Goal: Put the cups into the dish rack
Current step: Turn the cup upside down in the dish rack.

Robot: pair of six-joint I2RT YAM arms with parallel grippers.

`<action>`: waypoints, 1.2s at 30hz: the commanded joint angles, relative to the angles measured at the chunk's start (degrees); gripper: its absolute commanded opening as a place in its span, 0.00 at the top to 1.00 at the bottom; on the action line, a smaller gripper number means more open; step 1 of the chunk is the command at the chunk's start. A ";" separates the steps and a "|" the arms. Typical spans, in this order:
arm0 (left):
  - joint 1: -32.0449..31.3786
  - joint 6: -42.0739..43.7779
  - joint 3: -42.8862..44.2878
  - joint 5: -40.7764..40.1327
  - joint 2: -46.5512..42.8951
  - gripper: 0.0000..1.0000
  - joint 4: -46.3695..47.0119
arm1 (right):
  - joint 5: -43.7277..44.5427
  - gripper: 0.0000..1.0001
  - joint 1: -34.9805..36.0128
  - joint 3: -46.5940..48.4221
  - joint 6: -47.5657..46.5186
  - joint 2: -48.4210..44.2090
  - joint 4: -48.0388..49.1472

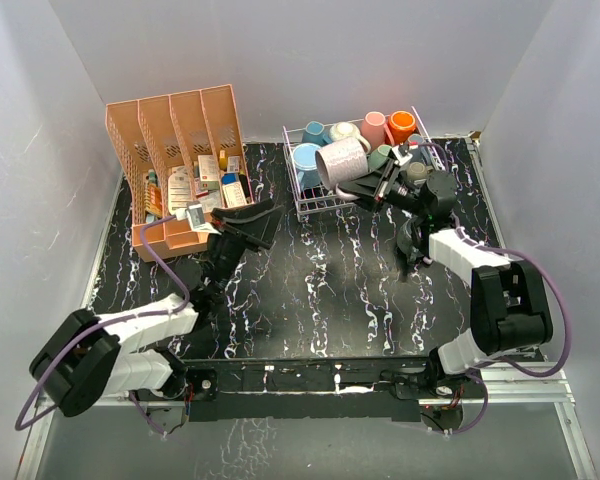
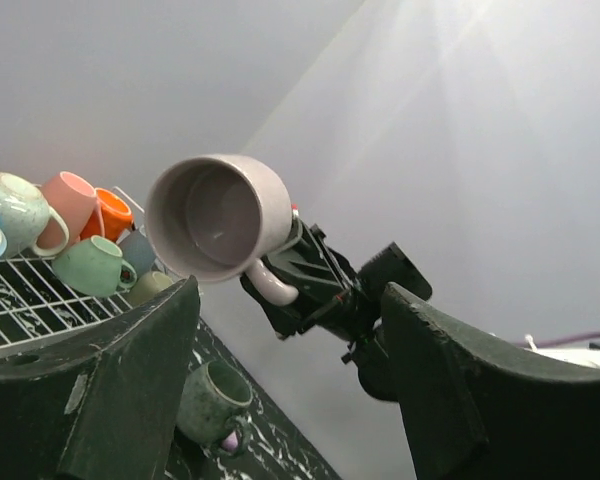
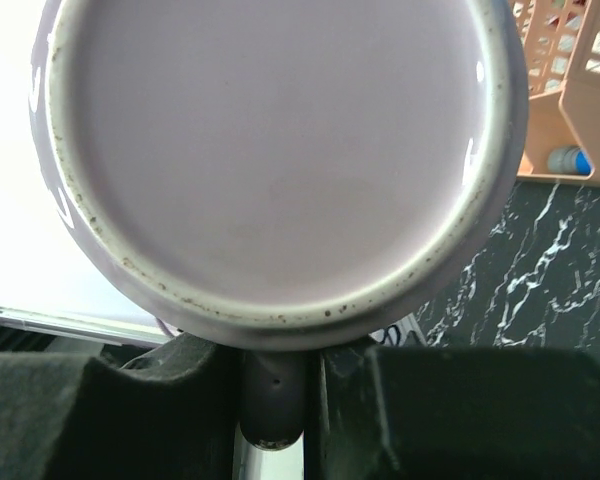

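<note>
Above rack (image 1: 303,203), lilac mug (image 1: 340,160) is hanging sideways

Rack is sitting at the table's (image 1: 320,295) far side, holding other mugs (image 1: 374,128). Left gripper (image 1: 260,222) is hovering spread and empty near the organizer (image 1: 170,135). Right gripper (image 1: 372,186) is pinching the lilac mug's handle over the rack's near-left part.

No writing is showing clearly enough to read: the small packets (image 1: 208,172) standing in the salmon-pink organizer (image 1: 155,120) are carrying printed labels, but these are appearing too small and blurred.

Bright diffuse light; soft shadows; wrist-view foregrounds blurred.
</note>
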 commanded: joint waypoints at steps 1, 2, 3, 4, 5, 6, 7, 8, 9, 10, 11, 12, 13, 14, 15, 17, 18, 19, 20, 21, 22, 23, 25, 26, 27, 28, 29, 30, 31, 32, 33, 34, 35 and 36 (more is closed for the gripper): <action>0.47 2.57 -0.40 5.81 -5.44 0.28 -10.91 | -1.75 0.92 -1.31 7.92 -8.29 1.01 5.41; 0.56 2.94 -0.54 6.64 -6.45 0.27 -12.99 | -2.46 0.92 -1.57 9.29 -10.42 1.90 3.37; 0.60 3.03 -0.80 7.35 -7.43 0.25 -14.96 | -3.30 0.92 -1.87 10.54 -12.73 2.55 1.56; 0.67 3.11 -1.17 8.01 -8.38 0.24 -15.73 | -4.04 0.92 -2.25 11.77 -14.37 3.34 0.23; 0.70 3.16 -1.86 8.44 -9.43 0.23 -17.89 | -4.56 0.92 -2.51 12.83 -15.99 4.14 -0.52; 0.79 3.07 -2.64 8.70 -10.43 0.21 -18.83 | -5.02 0.92 -2.96 13.87 -17.49 4.85 -1.82; 0.78 2.81 -3.88 8.74 -11.86 0.19 -19.60 | -5.37 0.92 -3.31 14.75 -19.35 5.62 -2.81; 0.78 2.64 -4.80 8.62 -13.01 0.18 -20.57 | -5.74 0.92 -3.78 15.73 -20.97 6.44 -3.69; 0.78 2.30 -5.61 8.50 -14.28 0.17 -21.88 | -6.12 0.92 -4.21 16.88 -22.90 7.22 -5.20; 0.83 2.06 -6.44 8.36 -15.66 0.16 -23.34 | -6.39 0.92 -4.53 17.97 -25.04 7.90 -6.99; 0.86 1.79 -7.19 8.22 -17.33 0.16 -25.19 | -6.53 0.92 -4.88 19.12 -27.76 8.58 -9.11; 0.92 1.58 -7.88 8.16 -19.00 0.16 -27.01 | -6.29 0.92 -5.13 20.21 -30.31 9.18 -11.32; 0.96 1.40 -8.68 8.06 -20.67 0.16 -28.86 | -5.77 0.92 -5.30 21.18 -33.25 9.69 -13.57; 1.04 1.17 -9.49 7.77 -22.51 0.15 -30.55 | -5.25 0.92 -5.42 22.57 -36.12 10.32 -16.09; 1.04 0.92 -10.43 7.41 -24.31 0.15 -32.14 | -4.68 0.92 -5.57 23.56 -38.60 10.86 -18.01; 1.06 0.44 -12.12 6.55 -28.18 0.15 -34.92 | -3.49 0.92 -5.53 25.17 -42.89 11.94 -20.84; 1.13 0.05 -12.94 6.09 -30.23 0.15 -36.34 | -3.08 0.92 -5.57 25.95 -44.26 12.48 -21.72; 1.14 -0.23 -13.60 5.61 -32.22 0.15 -37.59 | -2.41 0.92 -5.53 26.73 -45.73 13.09 -22.72; 1.21 -0.43 -14.23 4.89 -33.86 0.14 -39.37 | -1.88 0.92 -5.59 27.66 -46.97 13.91 -23.66; 1.23 -0.54 -14.72 4.39 -36.03 0.14 -40.41 | -1.23 0.92 -5.54 28.55 -48.59 14.05 -24.66; 1.24 -0.59 -15.19 4.09 -37.45 0.14 -41.38 | -0.51 0.92 -5.56 29.59 -50.26 15.77 -26.36; 1.22 -0.53 -15.31 3.73 -38.54 0.14 -42.50 | 0.31 0.92 -5.54 30.57 -52.70 16.62 -27.74; 1.27 -0.30 -15.46 3.32 -40.16 0.14 -44.11 | 1.45 0.92 -5.73 32.63 -54.91 18.29 -30.06; 1.26 -0.16 -15.39 3.22 -40.62 0.14 -44.70 | 1.47 0.92 -5.91 33.43 -55.12 19.15 -30.58; 1.25 -0.01 -15.38 3.13 -40.88 0.14 -45.01 | 1.39 0.92 -6.10 34.21 -55.15 19.97 -30.98; 1.29 0.16 -15.31 3.19 -40.99 0.13 -45.28 | 1.50 0.92 -6.14 34.74 -55.20 20.56 -31.16; 1.31 0.26 -15.25 3.20 -41.00 0.13 -45.42 | 1.66 0.92 -6.16 35.12 -55.38 21.11 -31.24; 1.32 0.32 -15.12 3.31 -40.85 0.13 -45.52 | 1.92 0.92 -6.14 35.41 -55.66 21.46 -31.37; 1.31 0.37 -15.12 3.36 -40.73 0.13 -45.59 | 2.15 0.92 -6.18 35.72 -56.06 21.79 -31.54; 1.31 0.37 -15.11 3.38 -40.52 0.13 -45.56 | 2.41 0.92 -6.25 36.00 -56.60 22.13 -31.86; 1.31 0.33 -15.11 3.46 -40.39 0.13 -45.51 | 2.59 0.92 -6.34 36.32 -57.21 22.52 -32.33; 1.31 0.32 -15.11 3.53 -40.24 0.13 -45.49 | 2.78 0.92 -6.45 36.70 -57.79 22.87 -32.86; 1.35 0.34 -15.19 3.58 -40.13 0.13 -45.46 | 3.04 0.92 -6.58 37.04 -58.30 23.16 -33.36; 1.31 0.44 -15.20 3.56 -40.05 0.13 -45.45 | 3.07 0.92 -6.70 37.45 -58.77 23.48 -33.75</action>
